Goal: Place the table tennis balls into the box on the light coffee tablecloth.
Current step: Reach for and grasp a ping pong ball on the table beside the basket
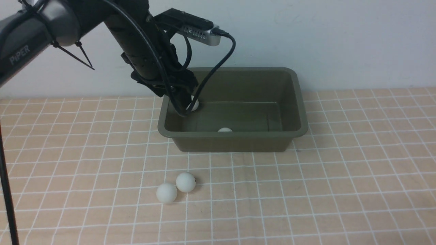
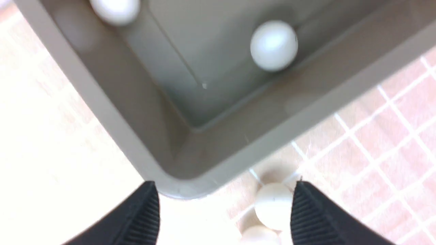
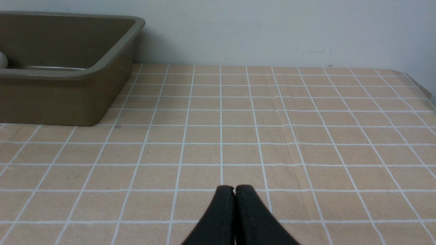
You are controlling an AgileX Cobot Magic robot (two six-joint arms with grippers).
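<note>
The olive-green box (image 1: 235, 142) stands on the light coffee tablecloth (image 1: 306, 190). Two table tennis balls lie inside it, one by the left wall (image 1: 195, 105) and one against the front wall (image 1: 224, 129). Two more balls (image 1: 185, 182) (image 1: 167, 193) touch each other on the cloth in front of the box. My left gripper (image 1: 183, 102) hangs over the box's left end. In the left wrist view it (image 2: 224, 204) is open and holds nothing, above the box's corner (image 2: 184, 183). My right gripper (image 3: 234, 188) is shut and empty, well above the cloth.
A pale wall (image 1: 340, 41) rises right behind the box. The cloth's far right edge (image 3: 420, 86) shows in the right wrist view. A thin black cable hangs at the front left.
</note>
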